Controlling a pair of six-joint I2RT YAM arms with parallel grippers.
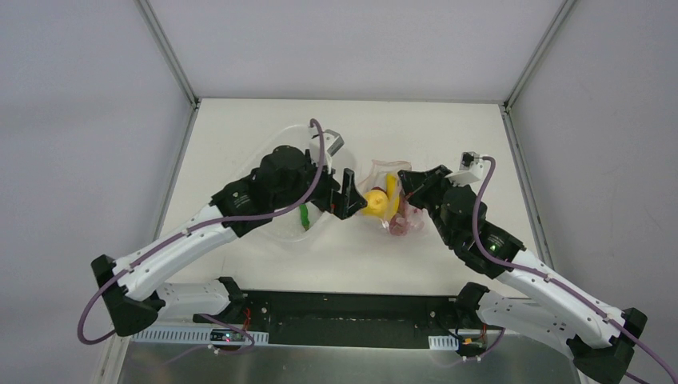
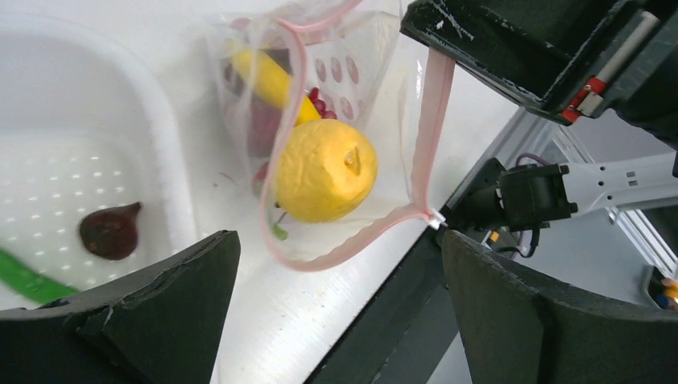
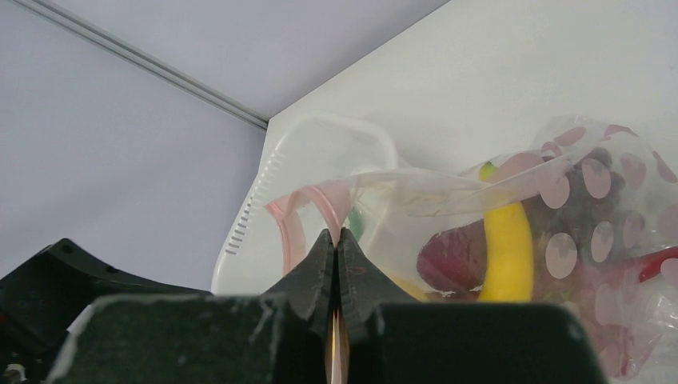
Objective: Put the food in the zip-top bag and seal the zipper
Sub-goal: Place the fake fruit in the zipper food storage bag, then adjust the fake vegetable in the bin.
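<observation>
The zip-top bag [image 1: 393, 210] lies mid-table, mouth facing left. My right gripper [image 3: 337, 234] is shut on its pink zipper [image 3: 294, 228] and holds the mouth up and open. The round yellow fruit [image 2: 326, 170] sits just inside the mouth, ringed by the zipper [image 2: 352, 240]. Deeper in lie the banana [image 3: 508, 248], dark red grape bunch [image 3: 588, 200] and red chili [image 3: 660, 260]. My left gripper [image 2: 340, 272] is open and holds nothing, just left of the mouth. The green chili [image 2: 24, 280] lies in the tub.
A white perforated plastic tub [image 2: 164, 128] stands left of the bag, partly under my left arm [image 1: 272, 188]. It holds a dark brown-red toy piece [image 2: 110, 230] beside the green chili. The table's near edge with a black rail [image 1: 344, 308] is some way in front of the bag.
</observation>
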